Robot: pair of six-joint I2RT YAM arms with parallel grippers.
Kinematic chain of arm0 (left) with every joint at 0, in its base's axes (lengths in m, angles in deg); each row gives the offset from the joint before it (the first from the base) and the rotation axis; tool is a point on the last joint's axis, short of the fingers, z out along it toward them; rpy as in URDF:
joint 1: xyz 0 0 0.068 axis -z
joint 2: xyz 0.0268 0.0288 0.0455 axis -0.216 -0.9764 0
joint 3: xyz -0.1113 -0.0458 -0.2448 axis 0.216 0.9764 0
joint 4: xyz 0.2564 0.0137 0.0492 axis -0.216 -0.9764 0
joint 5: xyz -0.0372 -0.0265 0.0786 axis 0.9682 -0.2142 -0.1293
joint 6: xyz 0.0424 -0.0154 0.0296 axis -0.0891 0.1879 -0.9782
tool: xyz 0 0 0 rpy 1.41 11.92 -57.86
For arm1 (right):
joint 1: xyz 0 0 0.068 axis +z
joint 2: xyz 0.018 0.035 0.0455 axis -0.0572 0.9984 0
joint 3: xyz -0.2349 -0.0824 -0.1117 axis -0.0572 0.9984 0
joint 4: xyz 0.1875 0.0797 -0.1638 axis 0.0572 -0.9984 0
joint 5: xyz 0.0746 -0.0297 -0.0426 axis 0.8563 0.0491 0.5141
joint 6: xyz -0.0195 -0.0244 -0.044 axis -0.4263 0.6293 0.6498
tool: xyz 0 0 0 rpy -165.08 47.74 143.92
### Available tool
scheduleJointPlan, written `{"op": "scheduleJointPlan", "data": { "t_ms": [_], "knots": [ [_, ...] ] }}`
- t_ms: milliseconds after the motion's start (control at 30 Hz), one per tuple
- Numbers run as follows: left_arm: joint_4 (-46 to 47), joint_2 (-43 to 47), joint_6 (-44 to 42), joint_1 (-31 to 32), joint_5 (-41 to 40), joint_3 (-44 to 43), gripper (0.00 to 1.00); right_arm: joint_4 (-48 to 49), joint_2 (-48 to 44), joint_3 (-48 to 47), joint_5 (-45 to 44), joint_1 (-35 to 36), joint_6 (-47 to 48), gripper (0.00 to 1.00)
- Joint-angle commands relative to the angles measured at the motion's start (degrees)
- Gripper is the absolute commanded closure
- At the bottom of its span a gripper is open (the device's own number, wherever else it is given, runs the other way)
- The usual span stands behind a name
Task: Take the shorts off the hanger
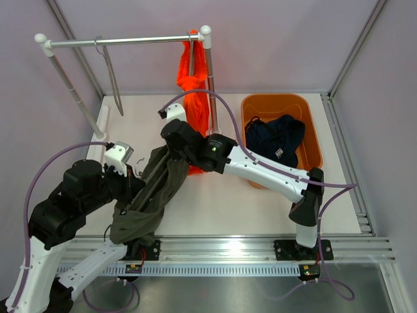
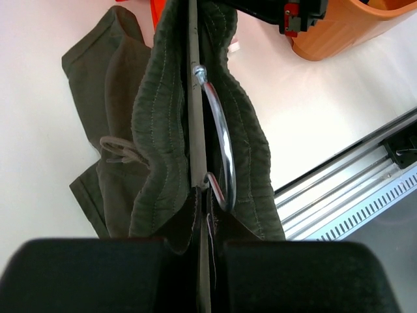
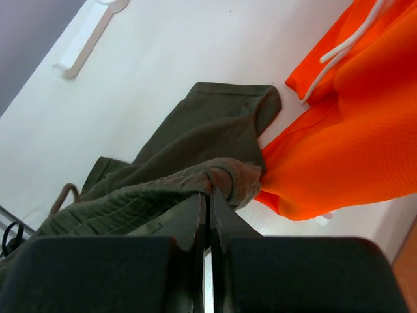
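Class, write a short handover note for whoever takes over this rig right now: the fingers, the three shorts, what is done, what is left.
Left gripper: fingers shut on the hanger.
Right gripper: fingers shut on an edge of the olive shorts.
Navy shorts: lying in the orange bin, done.
Olive shorts: draped over the hanger, not yet pulled free.
Orange shorts: hanging from the rack, not held.
Left to do: pull the olive pair off, then take down the orange pair.
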Motion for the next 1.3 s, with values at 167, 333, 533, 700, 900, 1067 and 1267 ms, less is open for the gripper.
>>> {"op": "scheduleJointPlan", "data": {
  "t_ms": [167, 333, 533, 700, 900, 1067, 1267],
  "knots": [
    [-1.47, 2.41, -2.68, 0.26, 3.0, -9.34, 1.0, -1.49, -5.42, 2.41, -7.25, -2.22, -1.75, 1.0],
    [-0.78, 4.26, -2.33, 0.26, 4.23, -12.34, 1.0, -0.08, -9.74, 8.47, -6.99, -4.69, -3.25, 1.0],
    [5.62, 5.75, -0.4, 0.26, 0.38, -12.7, 1.0, 3.6, -14.57, 14.55, -0.96, -5.22, -3.07, 1.0],
    [23.37, 8.91, 3.29, 0.26, -4.11, -6.65, 1.0, 3.0, -16.08, 14.04, 2.33, -0.58, -0.98, 1.0],
    [44.91, 2.78, 5.23, 0.26, -14.13, -4.61, 1.0, -1.92, -17.47, 9.38, 0.75, 7.6, 1.23, 1.0],
    [55.57, -5.74, 3.21, 0.26, -21.6, -10.66, 1.0, -6.05, -25.29, 6.91, -1.79, 8.67, 1.84, 1.0],
    [57.58, -15.6, -1.88, 0.17, -28.46, -21.57, 1.0, -4.92, -36.88, 5.15, -7.15, 8.75, 5.01, 1.0]
  ]
}}
